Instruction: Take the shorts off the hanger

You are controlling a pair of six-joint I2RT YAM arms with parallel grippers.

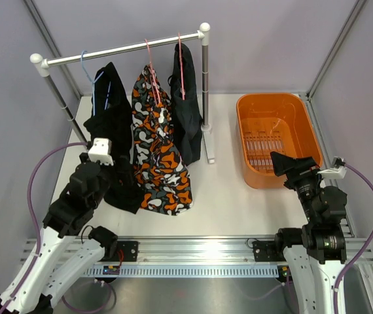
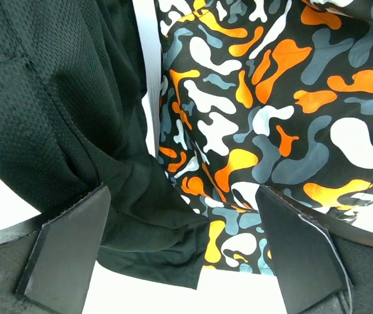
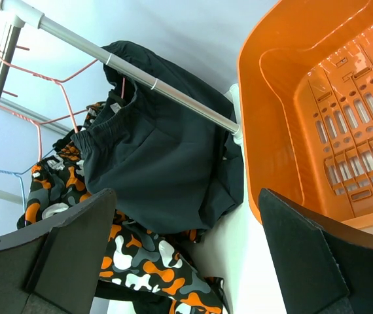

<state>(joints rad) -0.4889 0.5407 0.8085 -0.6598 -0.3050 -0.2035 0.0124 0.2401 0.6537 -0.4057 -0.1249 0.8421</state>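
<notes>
Top external view shows three limp pairs of shorts hanging from a silver metal rail (image 1: 124,49) in the upper left of the frame. There is a black mesh pair (image 1: 111,124) on a thin blue wire hanger (image 1: 85,65), an orange, black, grey and white camouflage pair (image 1: 157,157) in the middle, and a plain black pair (image 1: 186,104) to the right of it. None is off its hanger yet.

In the left wrist view the left gripper (image 2: 186,255) is spread wide. The lower hem of the black mesh pair lies between its fingers, and the camouflage cloth just beside it is also partly inside the gap. The right gripper (image 3: 186,248) is also spread and holds nothing, near the orange plastic basket (image 1: 269,98) at the right of the frame.

I think the danger is that the left fingers close on both cloths together, so two pairs are pulled at once. A pull from the hem may also drag the hanger off the rail, or the thin mesh may slip out.
</notes>
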